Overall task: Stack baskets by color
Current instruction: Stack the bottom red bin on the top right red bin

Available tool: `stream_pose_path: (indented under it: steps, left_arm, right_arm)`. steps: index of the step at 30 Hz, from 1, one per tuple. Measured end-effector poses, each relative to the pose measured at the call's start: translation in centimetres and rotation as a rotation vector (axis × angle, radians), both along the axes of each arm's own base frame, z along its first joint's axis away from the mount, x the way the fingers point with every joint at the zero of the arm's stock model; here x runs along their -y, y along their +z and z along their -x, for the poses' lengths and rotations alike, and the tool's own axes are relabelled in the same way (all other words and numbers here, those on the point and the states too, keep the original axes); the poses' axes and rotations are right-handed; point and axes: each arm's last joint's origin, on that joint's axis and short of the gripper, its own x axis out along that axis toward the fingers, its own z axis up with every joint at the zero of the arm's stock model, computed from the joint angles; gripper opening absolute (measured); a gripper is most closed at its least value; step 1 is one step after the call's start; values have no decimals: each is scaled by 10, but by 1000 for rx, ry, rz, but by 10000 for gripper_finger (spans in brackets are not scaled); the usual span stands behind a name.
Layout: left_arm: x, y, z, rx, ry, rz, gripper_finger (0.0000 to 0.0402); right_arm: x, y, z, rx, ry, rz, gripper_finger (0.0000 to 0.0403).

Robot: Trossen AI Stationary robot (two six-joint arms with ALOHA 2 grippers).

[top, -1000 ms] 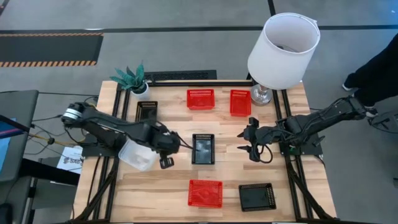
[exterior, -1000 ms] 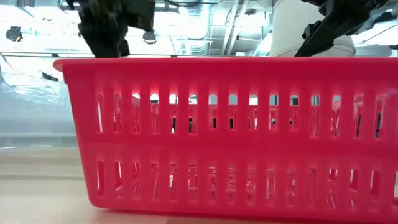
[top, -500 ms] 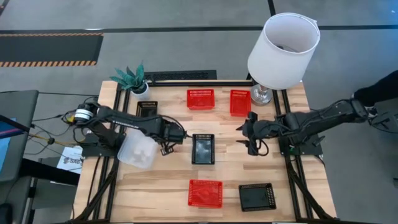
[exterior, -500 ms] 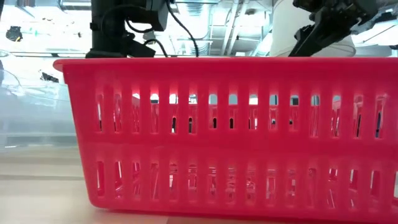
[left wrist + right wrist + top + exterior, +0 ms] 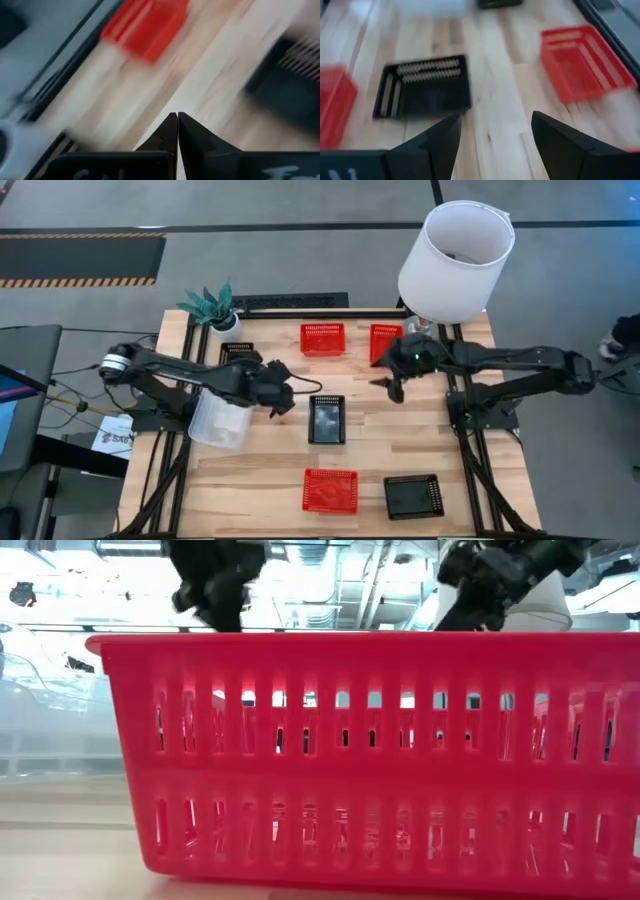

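Red baskets stand at the far edge [image 5: 322, 338], [image 5: 383, 333] and near the front [image 5: 330, 490]. Black baskets rest at mid-table [image 5: 327, 420], front right [image 5: 413, 496] and far left [image 5: 236, 352]. A clear basket [image 5: 222, 422] sits at the left, under my left arm. My left gripper [image 5: 281, 399] hovers shut between the clear basket and the middle black basket, holding nothing; its shut fingertips [image 5: 177, 119] show above bare wood. My right gripper [image 5: 392, 387] hangs open and empty over the table just in front of the right-hand far red basket, and its wrist view looks past its fingers [image 5: 492, 132] toward the middle black basket [image 5: 422, 87].
A white lampshade [image 5: 456, 255] on its stand rises at the far right corner, close behind my right arm. A small potted plant [image 5: 212, 305] stands at the far left corner. In the low view the front red basket [image 5: 370, 750] fills the picture.
My left gripper has moved toward the far edge and a little right, away from the clear basket's near corner, turning as it went and staying shut. My right arm has swung toward the far edge and slightly left, gripper still open. The clear basket has shifted and turned a little; the red and black baskets have stayed put.
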Motion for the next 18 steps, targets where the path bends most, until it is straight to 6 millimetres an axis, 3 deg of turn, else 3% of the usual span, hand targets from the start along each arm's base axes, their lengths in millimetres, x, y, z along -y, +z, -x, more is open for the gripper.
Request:
stream_pose_path:
  steps: [3, 6, 14, 18]
  left_arm:
    - [0, 22, 2, 193, -83, 58, 0]
    - [-4, 30, 5, 328, -152, 143, 0]
    - [-22, 26, 20, 517, -170, 289, 0]
    - [-29, 30, 19, 515, -335, 306, 0]
  right_arm:
    - [13, 1, 3, 26, -148, -122, 265]
    - [15, -1, 4, 27, -218, -204, 265]
    - [0, -9, 5, -26, -454, -462, 265]
    - [-23, -9, 5, -92, -456, -586, 263]
